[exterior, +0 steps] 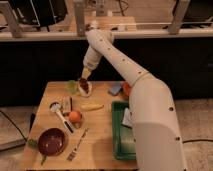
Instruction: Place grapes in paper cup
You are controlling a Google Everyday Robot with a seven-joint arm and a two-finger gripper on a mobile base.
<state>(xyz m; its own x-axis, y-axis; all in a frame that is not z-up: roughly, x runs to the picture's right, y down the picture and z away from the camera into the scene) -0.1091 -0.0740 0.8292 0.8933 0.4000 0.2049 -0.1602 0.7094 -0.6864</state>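
The wooden worktop is crowded along its back and left. The paper cup stands near the back edge, left of centre, with a green item touching or just beside it on the left. A blue sponge lies to its right. The green tray takes up the right edge, partly behind the robot's bulky white arm. This arm reaches in from the right and bends down over the back edge. The maroon bowl sits in the front-left corner. A fork lies slantwise just beside it. The barest wood is a strip running from the banana toward the front edge, between the fork and the tray. The orange and a white-handled brush fill the left middle.

The grapes show as a dark red-purple lump at the mouth of the pale cup (seemingly seated in it, the cup's light wall showing below and to the right).

The claw hangs right above the grapes, pointing down and slightly left. It is slightly open, but I cannot tell whether it touches the fruit.
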